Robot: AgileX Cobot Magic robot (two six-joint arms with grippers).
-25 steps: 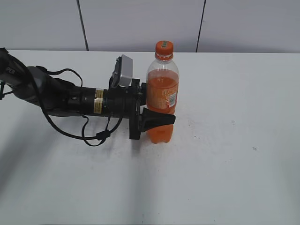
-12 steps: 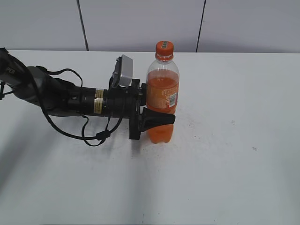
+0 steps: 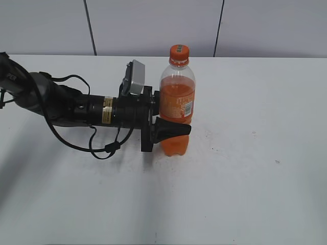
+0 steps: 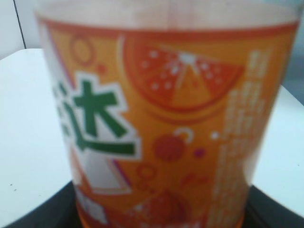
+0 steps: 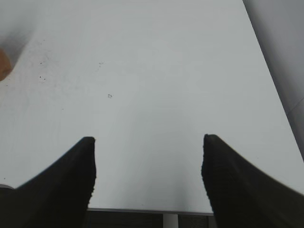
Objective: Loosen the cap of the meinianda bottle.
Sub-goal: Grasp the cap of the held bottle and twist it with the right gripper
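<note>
The meinianda bottle (image 3: 177, 99) stands upright on the white table, with orange liquid and an orange label. Its small orange cap (image 3: 179, 51) is on top, and nothing touches it. My left gripper (image 3: 172, 122) reaches in from the left and is shut on the bottle's lower body at the waist. In the left wrist view the label (image 4: 161, 118) fills the frame, with dark fingers (image 4: 33, 213) at the bottom corners. My right gripper (image 5: 148, 161) is open and empty over bare table, and does not show in the exterior view. An orange sliver (image 5: 3, 64) shows at the right wrist view's left edge.
The white table (image 3: 255, 168) spreads around the bottle. A grey panelled wall (image 3: 153, 25) runs behind it. The left arm's black cables (image 3: 97, 148) trail on the table to the left. The table's edge (image 5: 142, 210) lies just under the right gripper.
</note>
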